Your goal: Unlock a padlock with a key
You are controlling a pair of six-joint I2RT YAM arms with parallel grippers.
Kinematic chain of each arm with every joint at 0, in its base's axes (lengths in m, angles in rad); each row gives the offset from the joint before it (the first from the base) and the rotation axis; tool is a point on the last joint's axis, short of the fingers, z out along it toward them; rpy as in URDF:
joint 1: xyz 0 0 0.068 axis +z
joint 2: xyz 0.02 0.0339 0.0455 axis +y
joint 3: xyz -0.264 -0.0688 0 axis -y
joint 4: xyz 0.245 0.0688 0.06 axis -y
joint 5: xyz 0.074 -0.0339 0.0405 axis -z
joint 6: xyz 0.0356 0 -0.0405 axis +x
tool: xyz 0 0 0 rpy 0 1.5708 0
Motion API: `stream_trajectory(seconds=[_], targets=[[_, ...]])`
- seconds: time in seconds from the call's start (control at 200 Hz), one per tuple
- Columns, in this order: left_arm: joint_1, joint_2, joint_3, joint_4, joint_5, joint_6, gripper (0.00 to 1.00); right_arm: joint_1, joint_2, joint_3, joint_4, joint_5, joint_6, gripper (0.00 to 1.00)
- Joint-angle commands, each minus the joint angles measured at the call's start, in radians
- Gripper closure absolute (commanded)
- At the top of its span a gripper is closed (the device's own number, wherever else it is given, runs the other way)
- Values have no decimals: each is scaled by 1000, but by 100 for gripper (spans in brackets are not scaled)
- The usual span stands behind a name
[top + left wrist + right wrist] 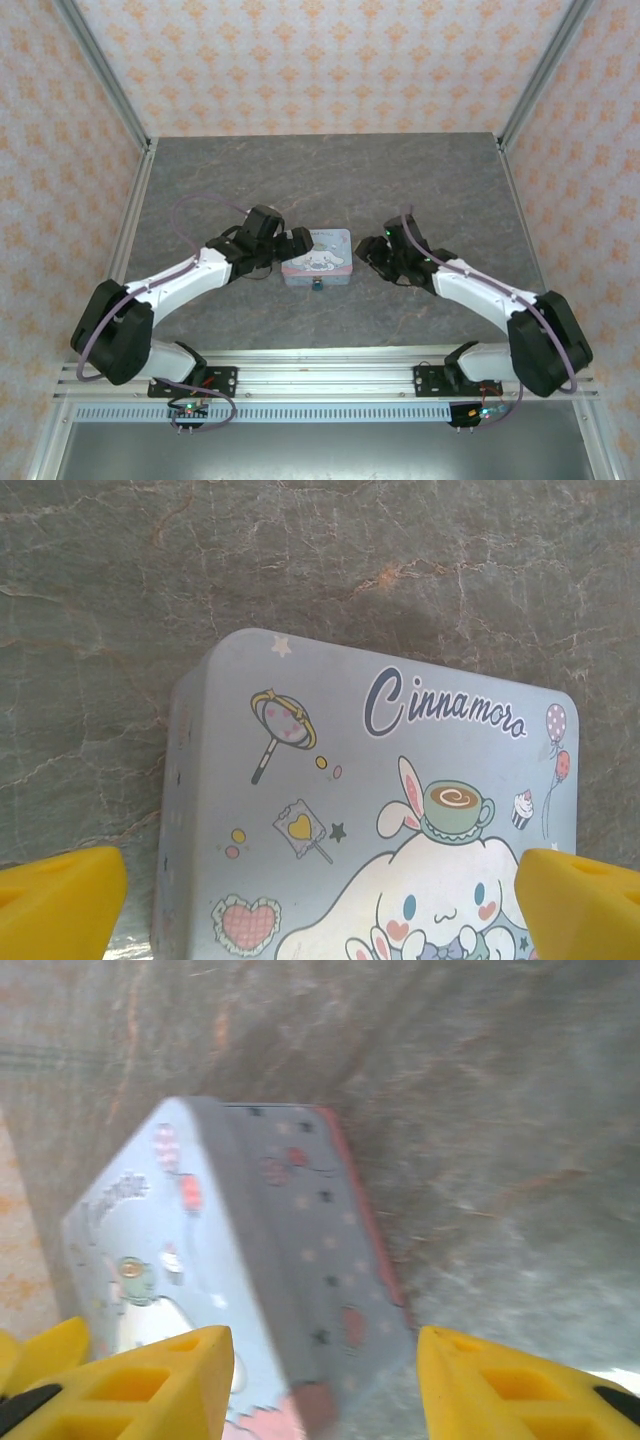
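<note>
Left claw (296,244) and right claw (372,250): both spread, gripping nothing, flanking the tin (318,252).
Overhead, the padlock (316,285) sits at the tin's near wall; my wrist cameras give lid print and side wall instead. With no key in either claw, I judge the unlocking not yet begun.

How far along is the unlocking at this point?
Done: nothing evident; the tiny blue-teal padlock sits untouched at the near side of the pastel cartoon tin box. In hand: nothing; open left fingers and right fingers flank the tin. Left: picking up a key, unlocking.
</note>
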Motion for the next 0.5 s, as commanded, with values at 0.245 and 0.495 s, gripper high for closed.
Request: stream_trajectory(seconds=[0.245, 0.495], targets=[[-11, 89, 26, 99, 34, -44, 0, 22, 144, 91, 97, -3, 41, 57], [-11, 172, 93, 119, 46, -48, 0, 22, 230, 161, 103, -6, 32, 66]])
